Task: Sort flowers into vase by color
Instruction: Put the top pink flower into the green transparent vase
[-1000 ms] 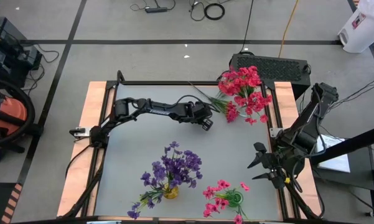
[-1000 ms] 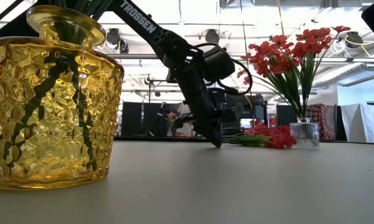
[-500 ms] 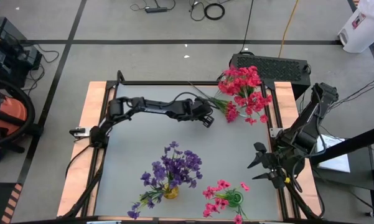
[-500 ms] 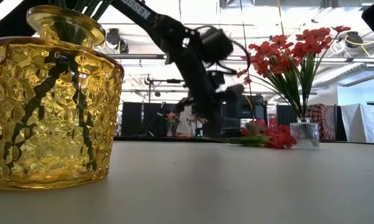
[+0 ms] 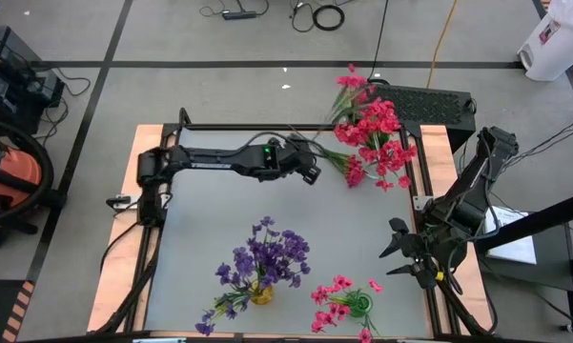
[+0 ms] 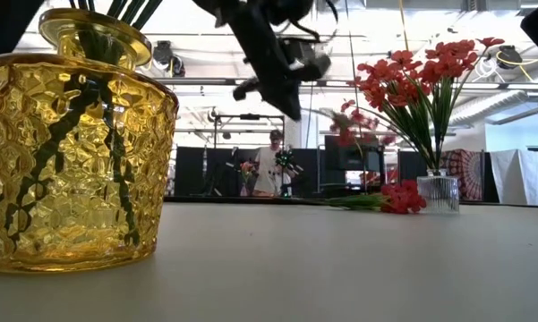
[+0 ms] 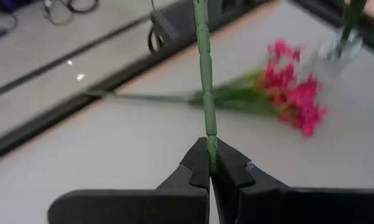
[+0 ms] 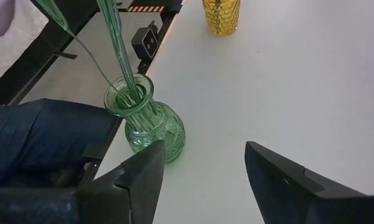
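Three vases [image 5: 260, 294], one gripped sprig [image 7: 203, 68]

The left arm reaches across the far part of the worktop, its pincer [image 5: 310, 172] raised clear of the surface with both fingers [image 7: 196, 167] pressed together. The right arm is folded at the worktop's right edge, its pincer [image 5: 400, 250] raised, its fingers [image 8: 143, 171] spread well apart.

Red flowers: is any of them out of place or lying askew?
Yes. One red sprig lies flat on the table beside the clear vase instead of standing in it. The left gripper holds another sprig's stem aloft.
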Robot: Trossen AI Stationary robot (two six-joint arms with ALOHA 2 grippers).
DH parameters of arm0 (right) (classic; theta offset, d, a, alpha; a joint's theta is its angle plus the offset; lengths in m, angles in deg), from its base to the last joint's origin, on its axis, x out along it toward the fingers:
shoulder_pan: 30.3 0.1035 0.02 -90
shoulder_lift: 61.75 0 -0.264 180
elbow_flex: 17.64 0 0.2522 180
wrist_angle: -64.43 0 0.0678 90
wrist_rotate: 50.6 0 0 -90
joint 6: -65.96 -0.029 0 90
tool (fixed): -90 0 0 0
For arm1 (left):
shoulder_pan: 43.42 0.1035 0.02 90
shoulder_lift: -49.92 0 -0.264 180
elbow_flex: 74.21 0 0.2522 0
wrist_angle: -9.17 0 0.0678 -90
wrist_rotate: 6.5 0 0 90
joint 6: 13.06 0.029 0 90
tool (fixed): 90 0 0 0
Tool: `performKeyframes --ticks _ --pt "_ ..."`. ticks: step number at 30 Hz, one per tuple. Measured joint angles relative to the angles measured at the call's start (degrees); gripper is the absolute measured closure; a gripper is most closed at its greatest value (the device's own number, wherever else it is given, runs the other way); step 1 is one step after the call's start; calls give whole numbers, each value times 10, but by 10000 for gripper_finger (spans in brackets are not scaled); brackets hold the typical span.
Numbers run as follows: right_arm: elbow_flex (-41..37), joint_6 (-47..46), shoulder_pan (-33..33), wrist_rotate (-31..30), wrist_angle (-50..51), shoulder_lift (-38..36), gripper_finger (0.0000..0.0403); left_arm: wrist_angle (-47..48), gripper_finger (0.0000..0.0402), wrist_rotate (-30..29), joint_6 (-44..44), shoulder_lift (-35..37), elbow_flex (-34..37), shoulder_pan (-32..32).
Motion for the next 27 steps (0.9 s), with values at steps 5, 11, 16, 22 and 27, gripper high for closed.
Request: performKeyframes --ticks 5,11,16,22,27 --pt "0 0 0 0 -1 0 188 22 399 -36 1 47 0 1" --pt "0 0 0 -2 -2 0 188 43 399 -71 12 96 0 0" --pt "0 8 0 -23 -25 0 188 42 399 -86 31 125 0 -17" --pt "0 54 0 -36 -81 0 188 34 400 -97 65 154 0 -54" --pt "0 114 0 -74 -152 0 188 -16 400 -97 112 167 0 -107"
